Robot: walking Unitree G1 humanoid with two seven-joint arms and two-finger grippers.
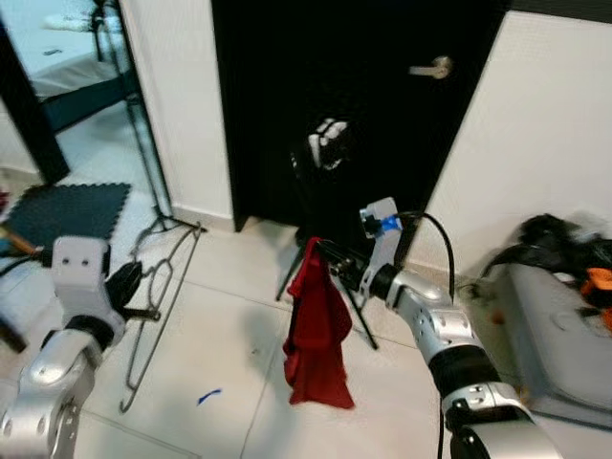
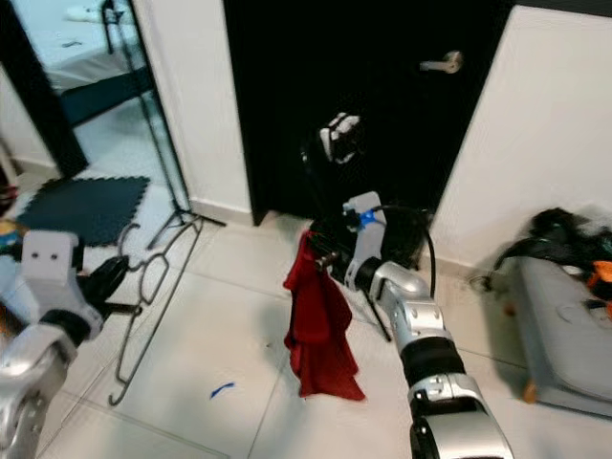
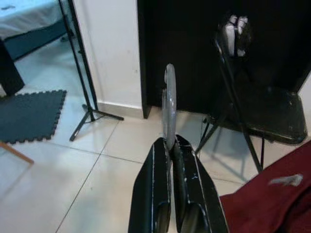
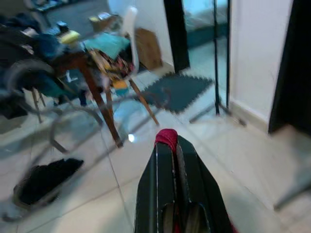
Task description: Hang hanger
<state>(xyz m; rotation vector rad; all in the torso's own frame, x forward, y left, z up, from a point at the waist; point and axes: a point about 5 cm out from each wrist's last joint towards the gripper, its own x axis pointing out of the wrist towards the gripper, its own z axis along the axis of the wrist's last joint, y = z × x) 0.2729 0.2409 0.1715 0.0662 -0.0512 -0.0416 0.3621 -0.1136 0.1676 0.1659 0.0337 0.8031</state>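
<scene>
Hanger and red cloth held over tiled floor

Our left gripper (image 1: 143, 287) clamps the wire hanger (image 1: 158, 316); our right gripper (image 4: 167, 145) pinches the red cloth (image 1: 317, 335); its wrist view reveals a cluttered chair (image 4: 104, 68).

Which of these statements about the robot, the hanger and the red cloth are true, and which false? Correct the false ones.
1. The left gripper holds a wire hanger. True.
2. The right gripper holds a blue towel. False: its fingers pinch a red cloth.
3. The red cloth lies flat on the floor. False: it hangs in the air.
4. A black door with a metal handle stands behind. True.
</scene>
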